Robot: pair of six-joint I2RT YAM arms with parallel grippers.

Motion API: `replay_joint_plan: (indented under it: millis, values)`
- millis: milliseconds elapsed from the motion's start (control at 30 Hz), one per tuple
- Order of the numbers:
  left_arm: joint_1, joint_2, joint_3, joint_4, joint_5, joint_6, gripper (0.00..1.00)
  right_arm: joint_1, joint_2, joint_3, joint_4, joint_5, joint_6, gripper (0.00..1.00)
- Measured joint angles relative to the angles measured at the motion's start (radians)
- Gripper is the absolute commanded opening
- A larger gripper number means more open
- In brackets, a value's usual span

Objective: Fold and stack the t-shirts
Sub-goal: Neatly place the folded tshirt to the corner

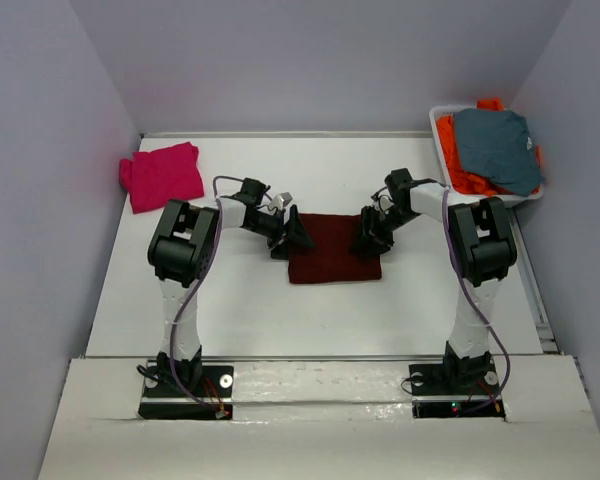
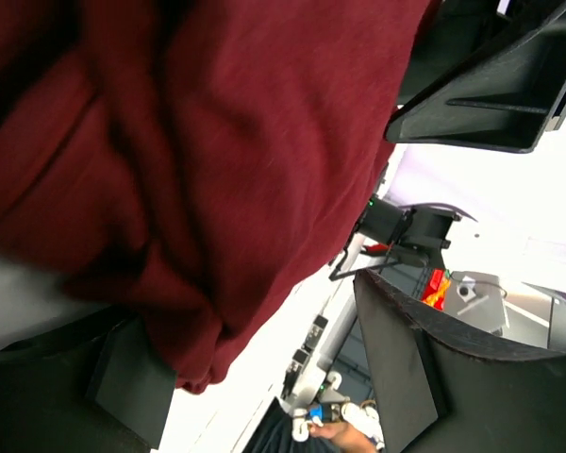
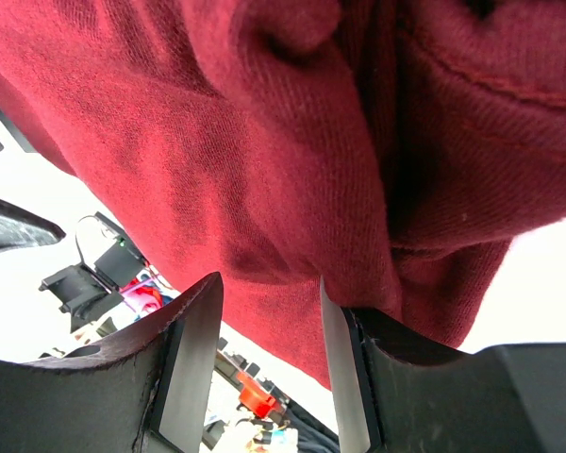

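Flanking maroon t-shirt [image 1: 335, 262]: left pincer [image 1: 298, 240], right pincer [image 1: 365, 240]

Colours as I see them from my station: plain dark maroon folded cloth t-shirt [image 1: 334, 262]; plain magenta-pink folded cloth t-shirt [image 1: 162, 175]; grey-blue cloth garment [image 1: 497, 148]; bright orange cloth garment [image 1: 460, 168]; white plastic bin [image 1: 436, 125]; white flat tabletop [image 1: 280, 310].

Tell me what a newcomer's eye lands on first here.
The dark maroon t-shirt stands out, folded into a rectangle at the centre of the table, with the left gripper and right gripper at its two sides. Next come the magenta-pink shirt at the far left and the white bin at the far right, holding a grey-blue garment over an orange garment.
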Motion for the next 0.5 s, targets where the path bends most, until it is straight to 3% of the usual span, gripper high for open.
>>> replay_joint_plan:
  millis: [500]
  values:
    - [-0.106, 0.106, 0.143, 0.027, 0.041, -0.080, 0.82, 0.000, 0.000, -0.008, 0.018, -0.009, 0.004, 0.52]
